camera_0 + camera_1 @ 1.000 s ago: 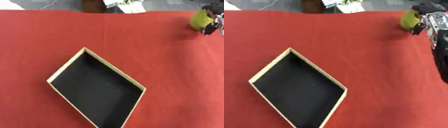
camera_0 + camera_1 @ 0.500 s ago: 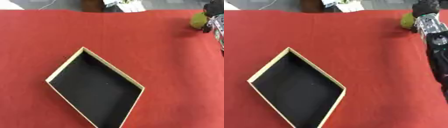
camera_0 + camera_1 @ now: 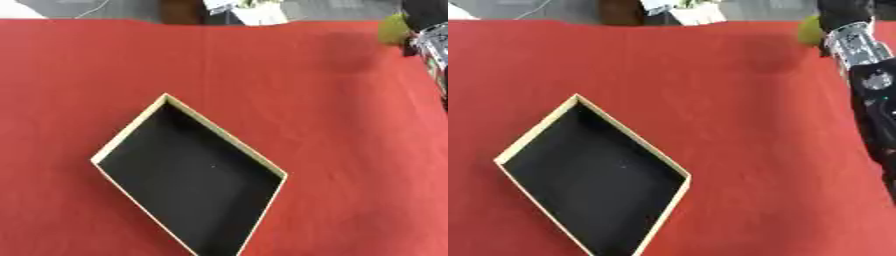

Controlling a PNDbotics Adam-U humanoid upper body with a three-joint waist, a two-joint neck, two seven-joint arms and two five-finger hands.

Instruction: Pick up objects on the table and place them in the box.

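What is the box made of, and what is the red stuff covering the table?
The box looks like cardboard or thin wood: pale tan rim, thin straight walls, matte black inside. The red table cover looks like cloth or felt: dull, no shine, faint soft creases. I can't be sure of either.

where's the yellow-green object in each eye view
Left eye view: yellow-green object at the top right, beside the right hand.
Right eye view: near the top right, further from the edge, at the far table edge.
Shared landmark: the box, lower left of centre in both.
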